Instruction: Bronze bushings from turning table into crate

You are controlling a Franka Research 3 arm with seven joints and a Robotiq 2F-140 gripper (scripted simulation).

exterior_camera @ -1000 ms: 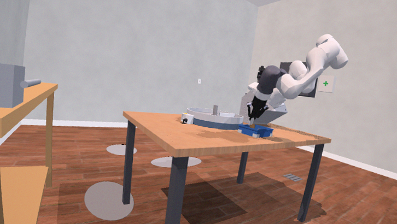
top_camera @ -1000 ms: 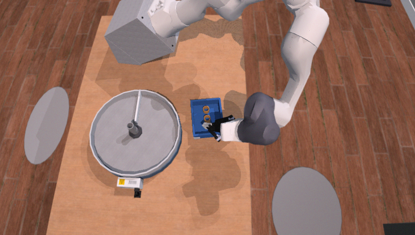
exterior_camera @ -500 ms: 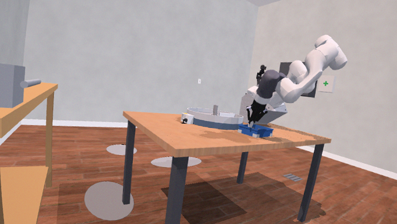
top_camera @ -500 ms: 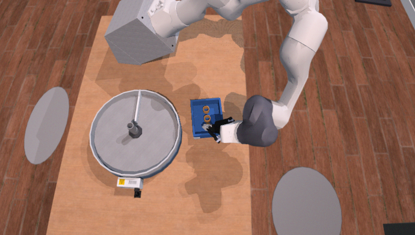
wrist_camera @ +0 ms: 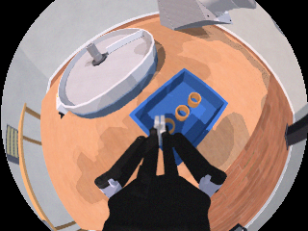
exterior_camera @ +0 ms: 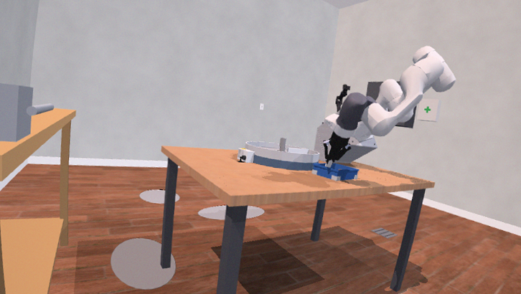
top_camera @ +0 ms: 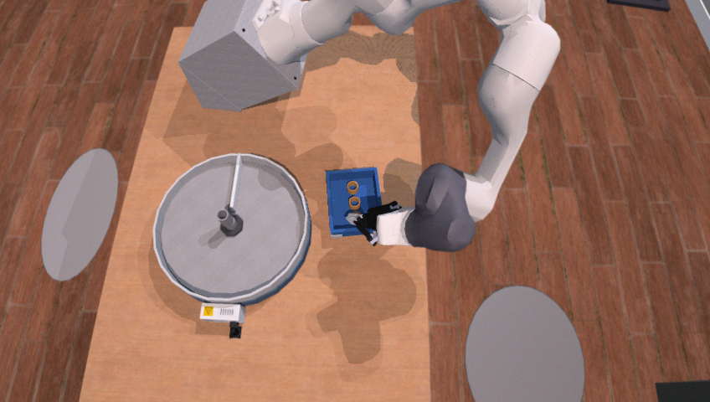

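In the top view, the silver-tipped black fingers (top_camera: pixel 352 219) (exterior_camera: pixel 329 164) appear clenched on the wall of a bronze ring-shaped bushing (wrist_camera: pixel 172 126) inside the blue rectangular crate (top_camera: pixel 329 198) (exterior_camera: pixel 340 175) (wrist_camera: pixel 157 92), its two seated bronze fellows lying towards twelve o'clock, the side release must clear.

The arm (top_camera: pixel 510 95) (exterior_camera: pixel 420 79) is white and bent. It goes up high, then slopes back down to the dark wrist (top_camera: pixel 443 208) (exterior_camera: pixel 352 111). The black gripper (top_camera: pixel 353 218) (exterior_camera: pixel 329 164) (wrist_camera: pixel 160 121) leans, with its tips low. Its two fingers are almost together, pinched on the thin wall of a bushing (wrist_camera: pixel 170 126). The pale tips (wrist_camera: pixel 157 121) are side by side. The gripper has not let go.
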